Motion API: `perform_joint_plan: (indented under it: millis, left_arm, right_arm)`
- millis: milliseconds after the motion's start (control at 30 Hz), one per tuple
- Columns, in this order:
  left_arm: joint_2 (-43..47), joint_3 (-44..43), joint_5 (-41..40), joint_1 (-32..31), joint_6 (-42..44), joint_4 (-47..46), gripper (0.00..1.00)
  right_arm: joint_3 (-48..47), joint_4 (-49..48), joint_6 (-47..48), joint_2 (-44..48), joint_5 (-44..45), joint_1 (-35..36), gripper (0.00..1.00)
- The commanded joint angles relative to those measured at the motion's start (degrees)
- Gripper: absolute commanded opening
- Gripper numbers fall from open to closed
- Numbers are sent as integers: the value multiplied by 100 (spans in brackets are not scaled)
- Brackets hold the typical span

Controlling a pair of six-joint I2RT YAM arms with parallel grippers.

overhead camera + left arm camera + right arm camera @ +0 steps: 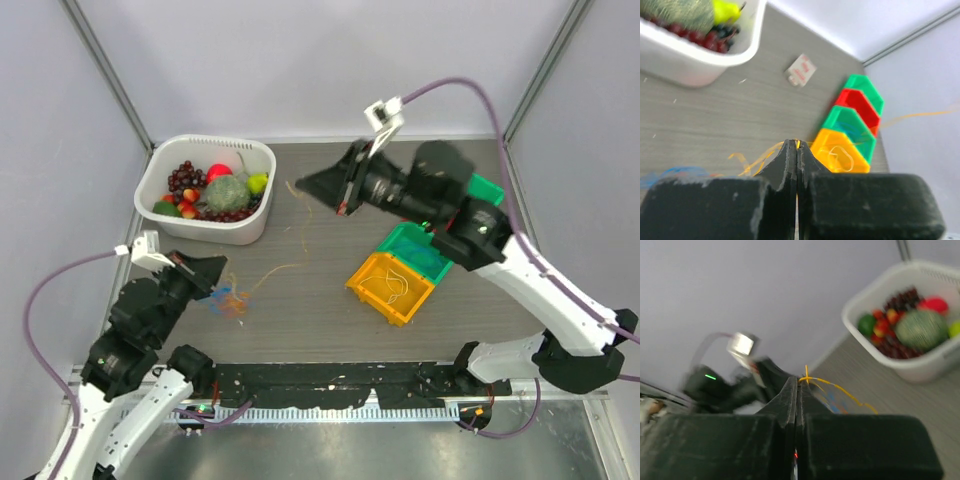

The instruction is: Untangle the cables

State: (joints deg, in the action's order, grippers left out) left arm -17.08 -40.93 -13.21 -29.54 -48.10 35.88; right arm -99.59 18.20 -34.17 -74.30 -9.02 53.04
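My left gripper is shut on an orange-yellow cable, which shows between its fingertips in the left wrist view. A small tangle of blue and orange cable hangs in the air just beside it. My right gripper is raised above the table's middle and shut on the orange-yellow cable. The cable hangs from it down towards the tangle and crosses its tips in the right wrist view. A white cable lies coiled in the yellow bin.
A white basket of toy fruit stands at the back left. Green bins and a red bin stand in a row behind the yellow one at the right. A small white tag lies on the table.
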Motion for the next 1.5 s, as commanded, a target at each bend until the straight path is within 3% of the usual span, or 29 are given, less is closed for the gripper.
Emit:
perform_joint_plan:
  millis: [0, 167, 267, 300, 333, 400, 467, 667, 833, 933, 1067, 1267, 1467]
  left_arm:
    - [-917, -1397, 634, 18, 625, 227, 0]
    - [-2174, -3041, 1478, 18, 1004, 454, 0]
    - [-2685, -3780, 1550, 18, 1004, 674, 0]
    - [-2800, -3939, 1550, 27, 969, 736, 0]
    - [-2862, -4027, 1541, 19, 908, 762, 0]
    - [-2958, -4142, 1497, 10, 741, 780, 0]
    - [-3011, -4160, 1541, 19, 565, 649, 0]
    - [-3064, -3967, 1804, 27, 108, 130, 0]
    - [-3047, -3949, 1892, 18, -94, 95, 0]
    - [-3029, -3949, 1901, 18, -130, 121, 0]
    - [-3012, -3941, 1910, 18, -191, 174, 0]
    - [-2968, -3747, 2121, 27, -490, -186, 0]
    - [-2915, -3598, 2305, 18, -710, -485, 0]
  right_arm:
    - [1528, 789, 692, -145, 647, -13, 1]
    - [2698, 1001, 1078, -488, 208, -13, 2]
    - [2708, 1308, 1220, -621, 84, -13, 11]
    - [2621, 1414, 1368, -621, 49, -13, 24]
    - [2568, 1467, 1422, -594, 32, -4, 30]
    - [2445, 1538, 1545, -367, 249, -13, 55]
    - [2322, 1590, 1624, -129, 453, -13, 64]
    - [1996, 1591, 1423, 126, 24, -48, 67]
    - [2058, 643, 1221, 136, -897, -48, 70]
    - [2093, -164, 642, -40, -1277, -4, 70]
    - [2198, -921, 26, -181, -1287, 49, 70]
    - [2347, -1317, -221, -348, -1216, 58, 69]
    - [2383, -1740, -564, -594, -1207, 101, 62]
